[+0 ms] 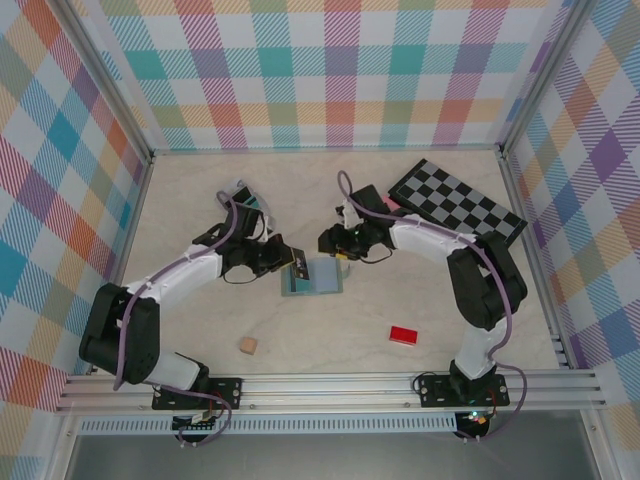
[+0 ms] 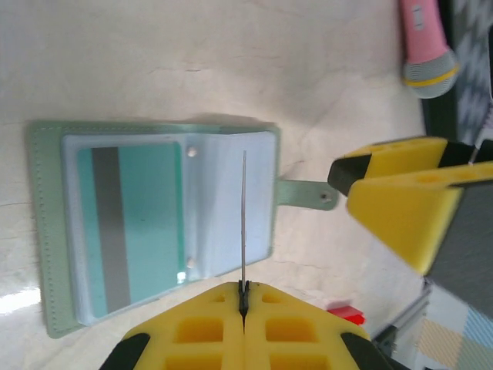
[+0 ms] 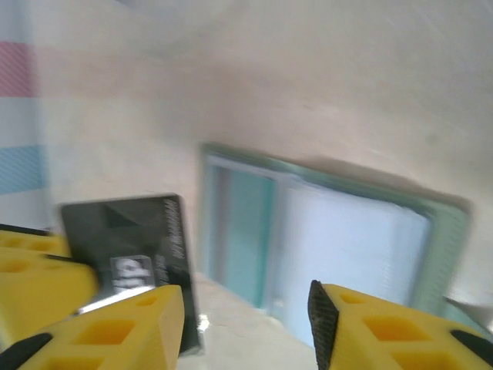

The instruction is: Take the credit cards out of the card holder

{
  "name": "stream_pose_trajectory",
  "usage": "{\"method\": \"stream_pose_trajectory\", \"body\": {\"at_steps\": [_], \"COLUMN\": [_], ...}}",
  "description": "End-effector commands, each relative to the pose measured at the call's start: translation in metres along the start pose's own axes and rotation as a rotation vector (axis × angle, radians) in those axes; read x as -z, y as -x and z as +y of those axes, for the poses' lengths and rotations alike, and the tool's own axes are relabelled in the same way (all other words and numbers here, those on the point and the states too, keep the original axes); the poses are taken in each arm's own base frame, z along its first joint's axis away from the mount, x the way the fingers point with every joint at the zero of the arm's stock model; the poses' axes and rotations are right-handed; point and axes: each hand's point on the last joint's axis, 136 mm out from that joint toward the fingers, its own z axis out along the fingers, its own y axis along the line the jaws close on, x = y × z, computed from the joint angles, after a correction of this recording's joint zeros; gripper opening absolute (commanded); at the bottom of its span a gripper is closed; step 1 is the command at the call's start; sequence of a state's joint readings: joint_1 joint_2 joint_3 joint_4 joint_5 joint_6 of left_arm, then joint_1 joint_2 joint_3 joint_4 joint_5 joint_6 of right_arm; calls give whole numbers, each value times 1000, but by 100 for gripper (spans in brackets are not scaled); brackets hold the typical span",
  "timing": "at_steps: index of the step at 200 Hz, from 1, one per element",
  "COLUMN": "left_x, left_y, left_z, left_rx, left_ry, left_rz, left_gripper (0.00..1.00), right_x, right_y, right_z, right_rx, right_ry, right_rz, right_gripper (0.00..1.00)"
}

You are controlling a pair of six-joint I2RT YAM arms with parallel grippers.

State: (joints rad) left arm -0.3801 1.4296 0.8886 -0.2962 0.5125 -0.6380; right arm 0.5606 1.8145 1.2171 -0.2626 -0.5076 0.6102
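At L gripper (image 2: 243,297): thin flat dark grey card (image 2: 244,223), pinched

Pale wood-grain table (image 1: 340,350), enclosed on three sides by pastel plaid walls (image 1: 320,70). A flat black-and-grey checkered board (image 1: 455,208) lies askew near the far right corner. A small red rectangular block (image 1: 403,335) lies near the front edge, right of centre. A small tan wooden cube (image 1: 248,346) lies near the front edge, left of centre, well apart from the block. A pink cylindrical object with a grey, yellow-banded end (image 2: 422,38) rests just beside the board.
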Motion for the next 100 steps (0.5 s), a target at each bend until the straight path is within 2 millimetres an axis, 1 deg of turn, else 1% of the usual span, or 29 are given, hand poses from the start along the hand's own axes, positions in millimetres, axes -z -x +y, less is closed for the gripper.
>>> {"method": "stream_pose_trajectory", "body": {"at_steps": [1, 27, 51, 72, 88, 100], "left_x": [22, 36, 49, 56, 57, 57], "left_y": [13, 23, 33, 39, 42, 43], "left_z": [-39, -59, -71, -77, -79, -79], "left_rx": [-33, -2, 31, 44, 60, 71], "left_ry": [-161, -273, -350, -387, -409, -414], "left_rz": [-28, -40, -61, -75, -75, -78], "left_gripper": [0, 0, 0, 0, 0, 0], "right_x": [12, 17, 22, 28, 35, 41], "right_y": [3, 4, 4, 3, 4, 5], "right_z": [43, 57, 66, 79, 89, 96], "right_rx": [22, 22, 19, 27, 34, 40], "right_ry": [255, 337, 393, 460, 497, 518], "right_rz": [42, 70, 90, 112, 117, 116], "right_gripper": [51, 51, 50, 48, 46, 42]}}
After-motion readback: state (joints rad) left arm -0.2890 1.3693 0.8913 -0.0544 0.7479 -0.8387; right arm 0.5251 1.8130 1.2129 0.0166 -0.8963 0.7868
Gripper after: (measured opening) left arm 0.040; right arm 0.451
